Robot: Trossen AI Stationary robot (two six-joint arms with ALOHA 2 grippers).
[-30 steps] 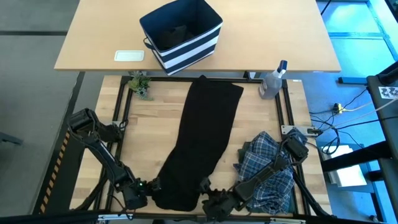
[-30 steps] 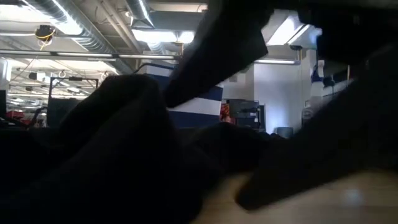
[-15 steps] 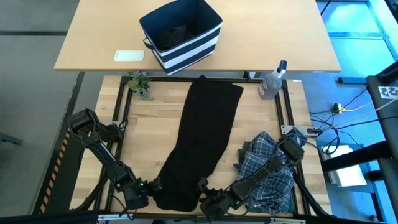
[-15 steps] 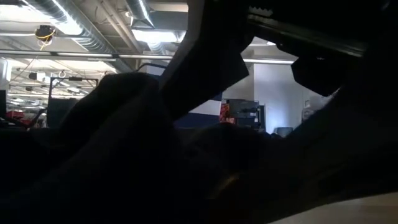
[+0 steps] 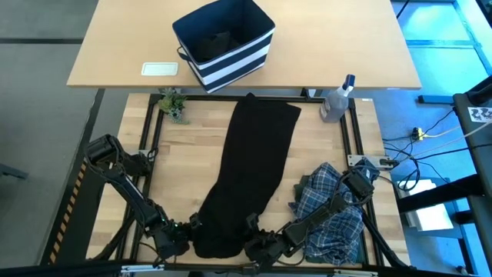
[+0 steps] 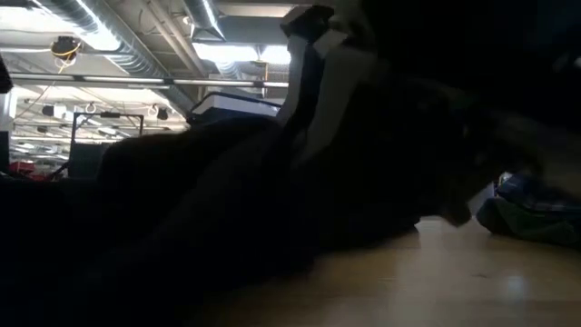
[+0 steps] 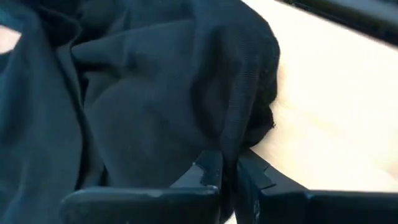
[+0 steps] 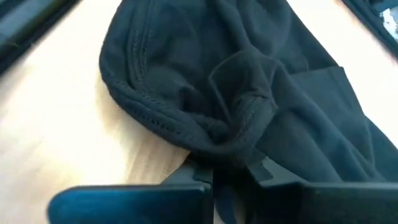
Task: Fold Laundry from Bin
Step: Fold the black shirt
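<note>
Now, near to far from the jaws:

Left gripper (image 7: 227, 180): at the near edge of the table, on the left corner of the black garment's near end; jaws closed on a fold of that cloth, which bunches right at the fingertips.

Right gripper (image 8: 231, 175): alongside, at the right corner of the same near end; jaws pinched on the hemmed edge, the stitched rim curling just ahead of them.

Black garment (image 5: 250, 169): held by both jaws at its near end, it lies as one long strip on the wooden table (image 5: 184, 158), stretching straight away from the grippers toward the far edge.

Plaid shirt (image 5: 332, 208): crumpled in a heap to the right of the right gripper, under that arm, apart from the black strip.

Plant (image 5: 174, 103): small sprig at the far left corner, well beyond the left jaws.

Bottle (image 5: 337, 100): clear, blue-capped, upright at the far right corner.

Bin (image 5: 224, 42): farthest off, on the second table past the garment's far end, with dark cloth inside.
</note>
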